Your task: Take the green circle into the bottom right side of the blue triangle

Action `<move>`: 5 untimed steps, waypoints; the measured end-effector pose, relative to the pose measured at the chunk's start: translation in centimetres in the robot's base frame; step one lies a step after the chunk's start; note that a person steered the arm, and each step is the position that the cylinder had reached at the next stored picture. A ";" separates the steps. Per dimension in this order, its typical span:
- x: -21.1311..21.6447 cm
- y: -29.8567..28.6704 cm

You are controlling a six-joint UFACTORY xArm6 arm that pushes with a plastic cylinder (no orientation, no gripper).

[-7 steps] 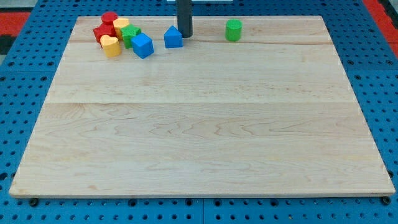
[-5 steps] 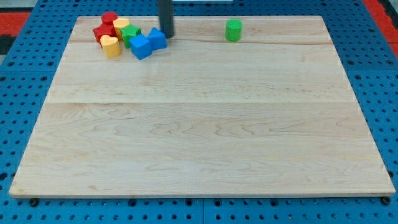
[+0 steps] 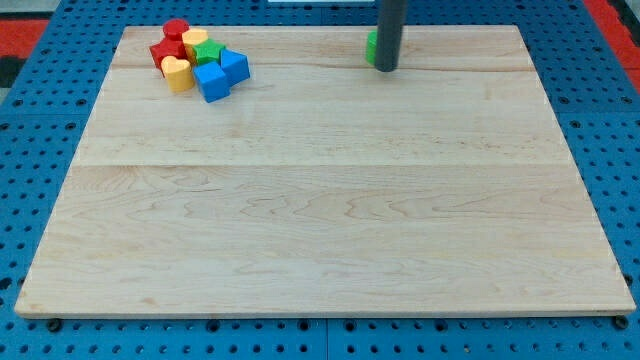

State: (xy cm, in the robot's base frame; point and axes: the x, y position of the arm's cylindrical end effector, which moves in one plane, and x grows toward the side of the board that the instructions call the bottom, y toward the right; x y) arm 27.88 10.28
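Note:
The green circle (image 3: pixel 371 46) stands near the view's top, right of centre, mostly hidden behind my rod; only its left edge shows. My tip (image 3: pixel 386 68) rests on the board right at that block, on its right and front side. The blue triangle (image 3: pixel 235 66) sits at the view's top left, pressed against the right side of a cluster of blocks, touching a blue cube (image 3: pixel 211 82). The tip is far to the right of the blue triangle.
The cluster at the top left also holds a red cylinder (image 3: pixel 177 30), a red block (image 3: pixel 163 51), a yellow heart (image 3: pixel 178 73), a yellow block (image 3: pixel 195 40) and a green block (image 3: pixel 208 53). The wooden board (image 3: pixel 320 200) lies on a blue pegboard.
The tip pushed the blue triangle left into the cluster, nudging the blue cube left, then moved far right to the green circle. The green circle has not visibly moved.

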 end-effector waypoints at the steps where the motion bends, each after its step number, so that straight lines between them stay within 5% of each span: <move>1: -4.5 4.3; 2: -6.0 0.8; 3: -2.5 -7.2; 5: -2.9 -12.3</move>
State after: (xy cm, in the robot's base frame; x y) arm 25.00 -2.02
